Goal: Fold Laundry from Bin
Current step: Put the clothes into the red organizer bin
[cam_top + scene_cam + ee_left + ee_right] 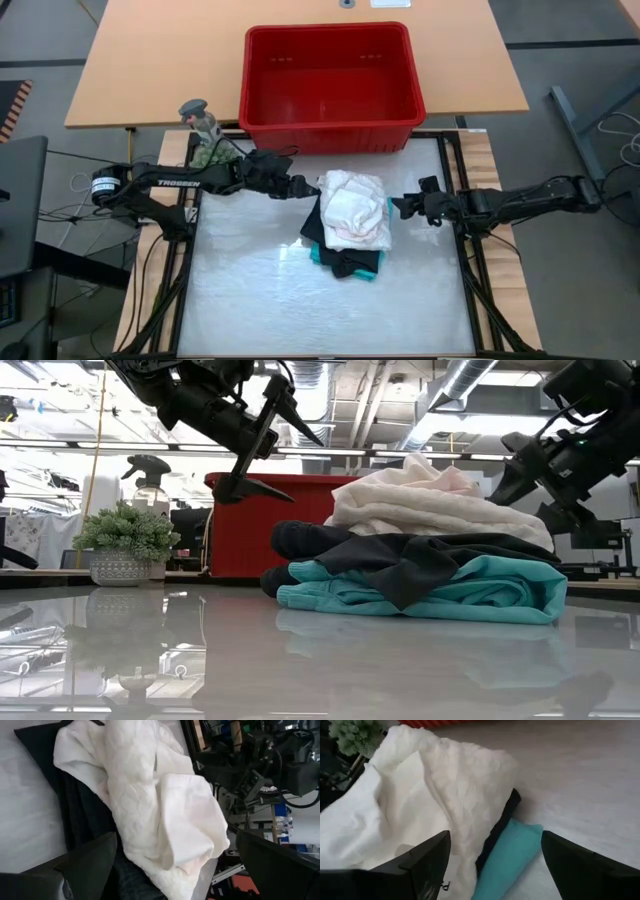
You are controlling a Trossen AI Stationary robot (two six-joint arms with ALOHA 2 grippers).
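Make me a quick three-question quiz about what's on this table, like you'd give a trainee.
1. True or false: the red bin has clothes in it.
2. Which garment lies lowest in the pile: A) white top B) black garment C) teal garment?
3. Are the left gripper and right gripper holding anything?

Key:
1. False; it looks empty.
2. C.
3. No; both are open, one on each side of the pile.
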